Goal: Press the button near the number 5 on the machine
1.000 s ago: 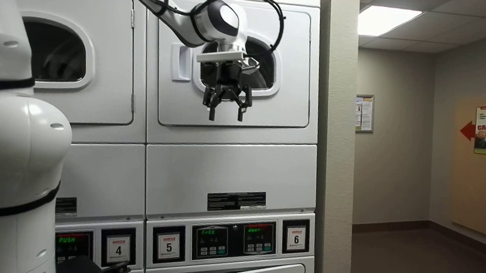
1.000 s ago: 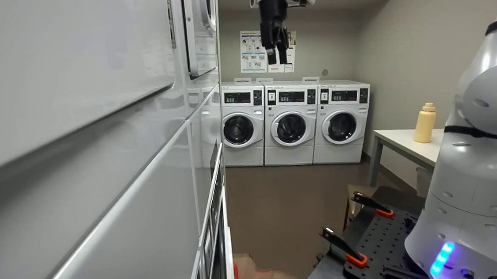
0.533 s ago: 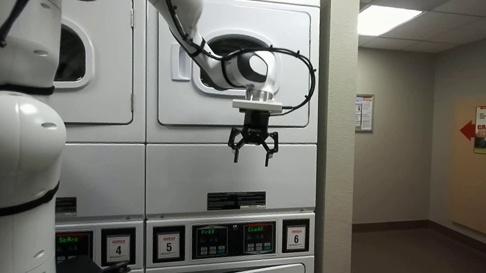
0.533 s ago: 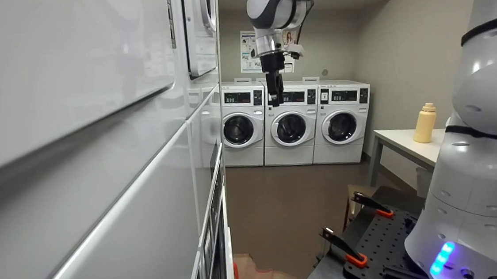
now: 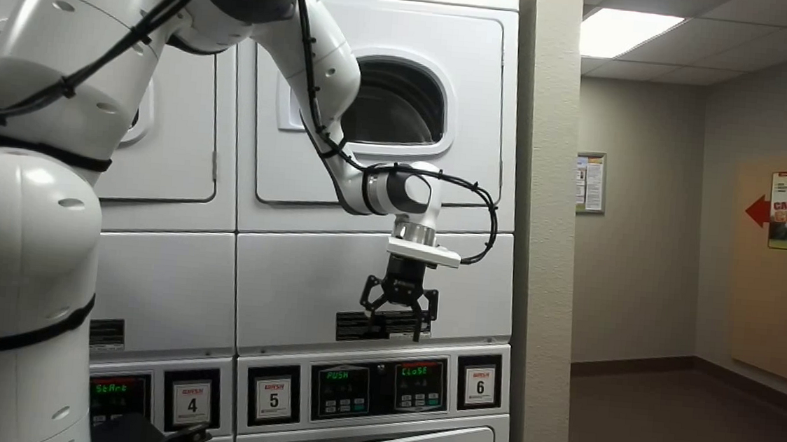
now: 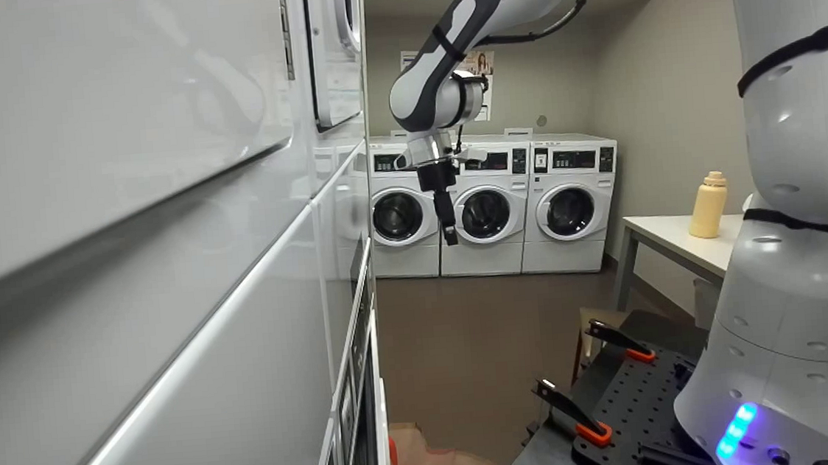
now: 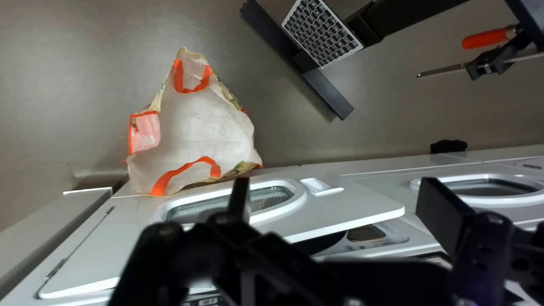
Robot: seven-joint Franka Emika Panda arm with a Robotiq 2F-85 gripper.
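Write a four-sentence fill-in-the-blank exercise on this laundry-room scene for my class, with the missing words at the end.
1. In an exterior view, the display nearer the number 5 tag reads ____.
2. The tag nearest the display reading CLOSE bears the number ____.
3. The gripper has its jaws ____, not shut.
4. In an exterior view, ____ front-loading washers stand in a row.

Missing words: PUSH; 6; open; three.

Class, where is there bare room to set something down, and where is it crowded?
Free: floor between the front-load washers and shopping bag; white table beside the yellow bottle. Crowded: perforated plate, with clamps and robot base; floor along the stacked laundry machine, where the bag lies by its partly open lower door.
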